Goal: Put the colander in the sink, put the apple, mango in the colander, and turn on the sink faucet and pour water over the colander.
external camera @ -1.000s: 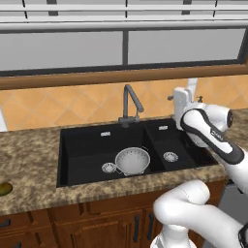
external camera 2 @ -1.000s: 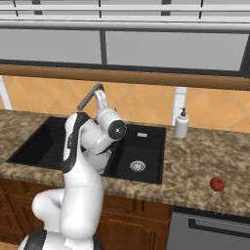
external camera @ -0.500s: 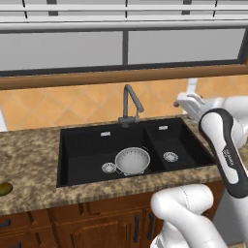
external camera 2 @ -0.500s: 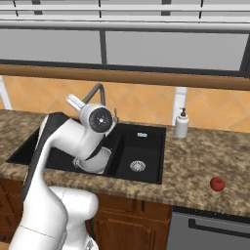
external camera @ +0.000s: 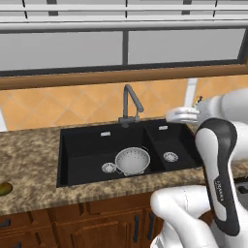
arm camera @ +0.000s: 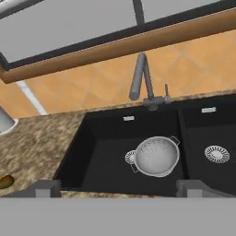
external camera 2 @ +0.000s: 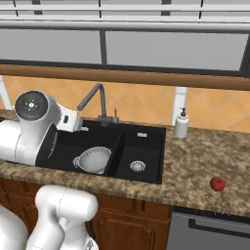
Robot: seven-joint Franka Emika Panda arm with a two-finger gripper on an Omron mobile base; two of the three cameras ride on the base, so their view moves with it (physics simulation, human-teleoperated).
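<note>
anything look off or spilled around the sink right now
Nothing stands out. The colander sits upright and empty in the large basin of the sink, no water runs from the faucet, and the counter looks dry.

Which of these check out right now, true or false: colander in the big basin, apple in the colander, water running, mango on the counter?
1. The colander sits in the sink's large basin. True.
2. The apple is in the colander. False: it lies on the counter, right of the sink.
3. Water runs from the faucet. False: no stream shows.
4. The mango lies on the counter, left of the sink. True.
</note>
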